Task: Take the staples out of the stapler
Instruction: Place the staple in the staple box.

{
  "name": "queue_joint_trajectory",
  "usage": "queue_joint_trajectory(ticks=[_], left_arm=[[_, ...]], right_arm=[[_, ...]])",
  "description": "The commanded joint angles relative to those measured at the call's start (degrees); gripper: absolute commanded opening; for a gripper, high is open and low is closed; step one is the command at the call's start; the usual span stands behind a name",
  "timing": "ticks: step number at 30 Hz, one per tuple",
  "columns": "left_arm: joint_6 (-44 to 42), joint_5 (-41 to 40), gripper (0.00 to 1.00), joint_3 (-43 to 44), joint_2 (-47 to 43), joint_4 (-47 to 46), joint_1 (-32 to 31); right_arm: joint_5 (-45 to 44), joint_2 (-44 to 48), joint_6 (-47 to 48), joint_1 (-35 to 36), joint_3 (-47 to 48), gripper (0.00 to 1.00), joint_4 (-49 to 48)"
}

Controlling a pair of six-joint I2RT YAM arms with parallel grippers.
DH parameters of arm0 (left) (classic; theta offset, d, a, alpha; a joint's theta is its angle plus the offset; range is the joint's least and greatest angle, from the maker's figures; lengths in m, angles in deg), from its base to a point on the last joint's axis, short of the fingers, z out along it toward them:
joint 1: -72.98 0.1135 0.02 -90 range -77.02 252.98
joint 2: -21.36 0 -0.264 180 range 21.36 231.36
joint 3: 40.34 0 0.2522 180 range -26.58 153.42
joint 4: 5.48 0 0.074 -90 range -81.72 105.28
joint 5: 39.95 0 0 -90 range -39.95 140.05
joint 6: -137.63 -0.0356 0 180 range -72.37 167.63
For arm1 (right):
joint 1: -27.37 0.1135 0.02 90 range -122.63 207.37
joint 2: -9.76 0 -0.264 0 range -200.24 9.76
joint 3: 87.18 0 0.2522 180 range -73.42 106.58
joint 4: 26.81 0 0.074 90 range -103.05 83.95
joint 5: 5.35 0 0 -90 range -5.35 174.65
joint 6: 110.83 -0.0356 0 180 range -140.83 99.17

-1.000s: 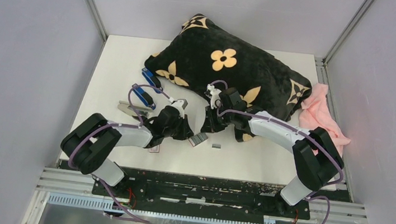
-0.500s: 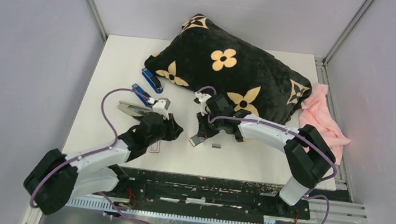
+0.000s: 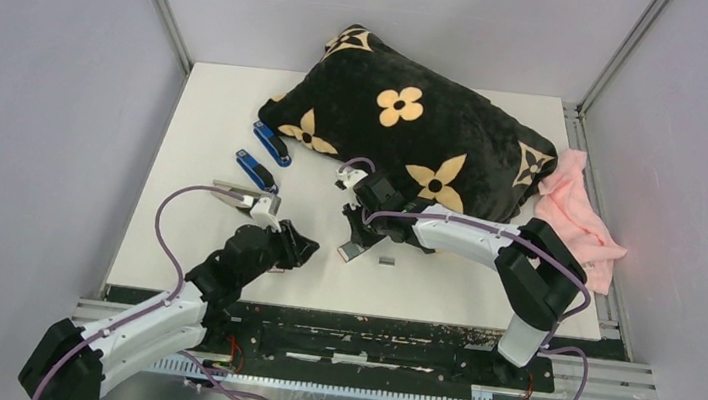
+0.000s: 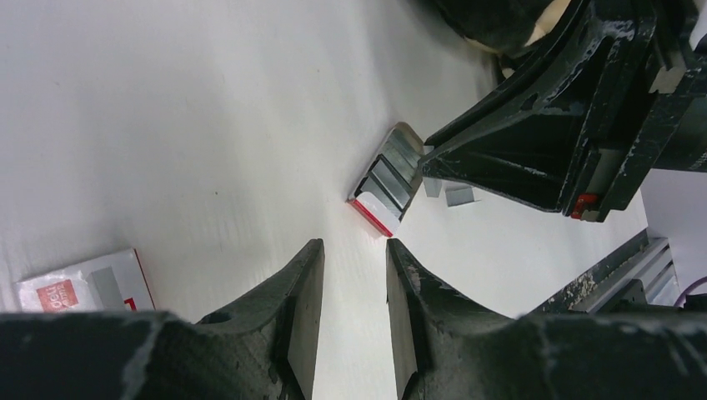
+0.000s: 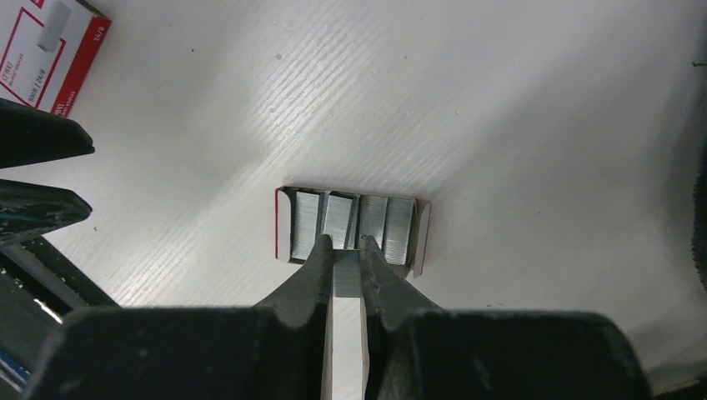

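While its fingertips pinch a single staple strip (image 5: 346, 283) between them, the right gripper (image 5: 346, 247) is poised over the edge of a small red-edged cardboard tray (image 5: 279, 223), where more silvery staples (image 5: 354, 218) lie side by side. One loose strip (image 3: 386, 260) rests on the white table (image 3: 209, 113) just right of the tray. The left gripper (image 4: 353, 248), its jaws slightly parted with nothing between them, points toward the tray from nearby, a white-and-red staple box (image 4: 79, 285) beside it. Farther left a grey stapler (image 3: 230, 192) lies splayed open, with a blue stapler (image 3: 257, 170) and a second blue stapler (image 3: 272, 143) behind it. These lie near a black flowered pillow (image 3: 410, 116). A pink cloth (image 3: 580, 211) sits at the table's right edge.
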Motion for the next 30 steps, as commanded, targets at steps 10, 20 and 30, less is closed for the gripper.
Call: queue_joint_trajectory(ticks=[10, 20, 30], left_arm=[[4.21, 3.87, 0.34, 0.36, 11.0, -4.02, -0.21], [4.12, 4.34, 0.34, -0.26, 10.33, -3.48, -0.21], [4.32, 5.7, 0.33, -0.88, 11.98, -6.15, -0.21]], right_arm=[[-3.14, -1.55, 0.35, 0.59, 3.03, 0.09, -0.6], [-3.21, -2.87, -0.89, 0.35, 6.18, 0.08, 0.92], [-1.97, -3.75, -1.15, 0.11, 6.33, 0.08, 2.13]])
